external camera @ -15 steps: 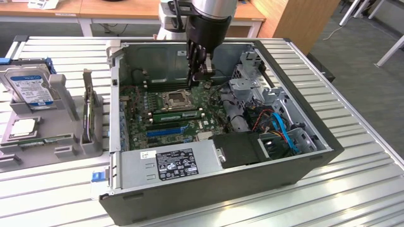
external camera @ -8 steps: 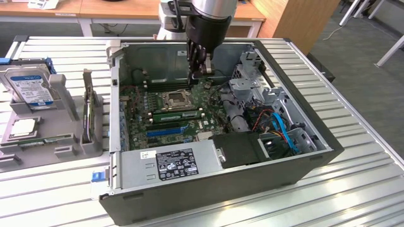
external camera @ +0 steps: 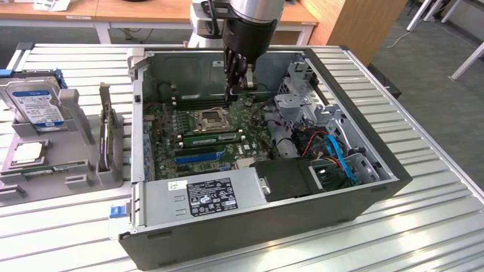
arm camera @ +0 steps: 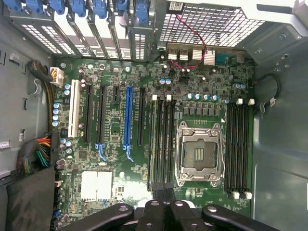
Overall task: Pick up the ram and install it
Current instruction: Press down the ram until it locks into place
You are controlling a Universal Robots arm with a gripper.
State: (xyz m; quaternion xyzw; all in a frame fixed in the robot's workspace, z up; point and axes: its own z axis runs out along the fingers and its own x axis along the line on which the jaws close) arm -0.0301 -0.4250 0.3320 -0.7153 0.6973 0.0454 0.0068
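While the gripper (external camera: 240, 85) hangs inside the open computer case (external camera: 302, 226), we see its fingers pressed together, with nothing that we can make out between them. The ram (external camera: 212, 136) shows as a green stick in the black memory slots (arm camera: 156, 144) just beside the CPU socket (external camera: 209, 119), between that socket and the blue expansion slot (external camera: 200, 157). In the wrist view the closed fingertips line up with one end of those slots; we cannot tell whether they touch the stick.

Around the claw the space is tight. A metal drive cage (external camera: 302, 96) stands just beside it on the exterior view's right, and the case's rear wall rises close behind it. Blue and orange cables (external camera: 332, 150) curl near the cage, and the silver power supply (external camera: 204, 195) closes off the near edge of the board. A second bank of slots (arm camera: 238, 149) lies on the socket's other side.

Outside the case, on the exterior view's left, a grey tray (external camera: 15, 192) on the slatted metal table (external camera: 423, 215) holds a blue-labelled hard drive (external camera: 34, 102) and a thin board standing on edge (external camera: 106, 119), well apart from the claw.
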